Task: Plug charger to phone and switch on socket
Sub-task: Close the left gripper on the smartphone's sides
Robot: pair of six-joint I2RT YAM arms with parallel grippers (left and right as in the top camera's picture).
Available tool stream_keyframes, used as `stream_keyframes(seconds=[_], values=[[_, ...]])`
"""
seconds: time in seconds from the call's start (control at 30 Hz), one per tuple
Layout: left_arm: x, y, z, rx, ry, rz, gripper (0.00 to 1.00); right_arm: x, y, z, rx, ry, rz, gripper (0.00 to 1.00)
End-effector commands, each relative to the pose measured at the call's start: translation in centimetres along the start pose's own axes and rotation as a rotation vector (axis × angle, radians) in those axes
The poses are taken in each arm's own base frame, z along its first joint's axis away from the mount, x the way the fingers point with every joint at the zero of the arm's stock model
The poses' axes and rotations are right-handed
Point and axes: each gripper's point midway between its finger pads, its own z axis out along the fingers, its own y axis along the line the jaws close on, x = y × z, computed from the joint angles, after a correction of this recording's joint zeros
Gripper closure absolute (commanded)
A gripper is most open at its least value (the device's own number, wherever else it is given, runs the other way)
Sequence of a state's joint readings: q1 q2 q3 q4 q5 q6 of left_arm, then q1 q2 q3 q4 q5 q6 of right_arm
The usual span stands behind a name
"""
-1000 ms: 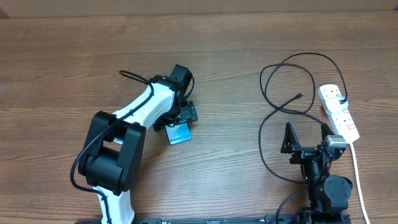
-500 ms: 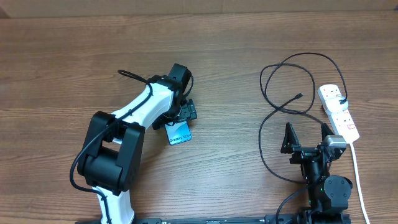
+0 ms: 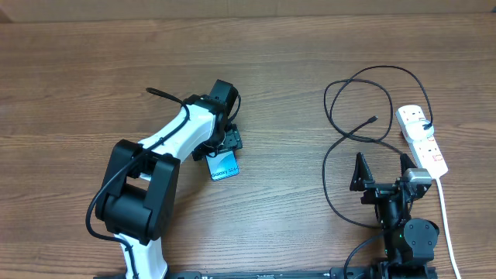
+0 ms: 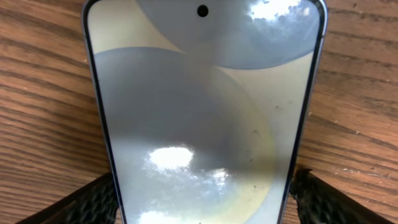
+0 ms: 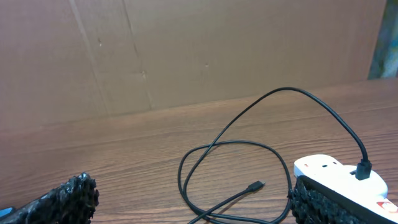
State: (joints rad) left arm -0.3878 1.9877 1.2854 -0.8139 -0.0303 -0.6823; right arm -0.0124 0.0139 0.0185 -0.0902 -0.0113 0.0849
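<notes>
The phone (image 3: 224, 167) lies flat on the wooden table, its blue screen up. My left gripper (image 3: 229, 147) is low over it. In the left wrist view the phone (image 4: 202, 106) fills the frame, and the left gripper (image 4: 202, 190) straddles it, open, with one finger (image 4: 93, 199) against its left edge and the other a sliver off the right. The charger (image 5: 236, 142) lies looped, its connector tip (image 3: 374, 119) free on the wood and its far end plugged into the socket (image 3: 422, 139). My right gripper (image 3: 381, 172) stands open and empty just in front of the loop.
The socket's white lead (image 3: 446, 217) runs down the right side past the right arm's base. A brown cardboard wall (image 5: 186, 50) closes off the back of the table. In the right wrist view the connector tip (image 5: 256, 185) lies left of the socket (image 5: 329, 169).
The left gripper's fingers have drawn in toward the phone's sides. The phone, the cable and the right arm have not moved.
</notes>
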Motion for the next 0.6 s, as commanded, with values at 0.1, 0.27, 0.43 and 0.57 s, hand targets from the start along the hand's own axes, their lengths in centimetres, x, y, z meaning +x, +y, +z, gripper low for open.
stream_keyframes(seconds=[0.1, 0.27, 0.43, 0.57], values=[[2.22, 3.60, 3.03, -0.132, 0.076, -0.030, 0.23, 0.14, -0.05, 0.01, 0.000, -0.006, -0.004, 0.00], [2.54, 3.13, 3.06, -0.105, 0.095, -0.032, 0.26, 0.13, -0.05, 0.01, 0.000, -0.006, -0.004, 0.00], [2.66, 3.14, 3.04, -0.105, 0.101, -0.032, 0.26, 0.14, -0.05, 0.01, 0.000, -0.006, -0.004, 0.00], [2.94, 2.91, 3.04, -0.091, 0.116, -0.034, 0.29, 0.13, -0.05, 0.01, 0.000, -0.006, -0.004, 0.00]])
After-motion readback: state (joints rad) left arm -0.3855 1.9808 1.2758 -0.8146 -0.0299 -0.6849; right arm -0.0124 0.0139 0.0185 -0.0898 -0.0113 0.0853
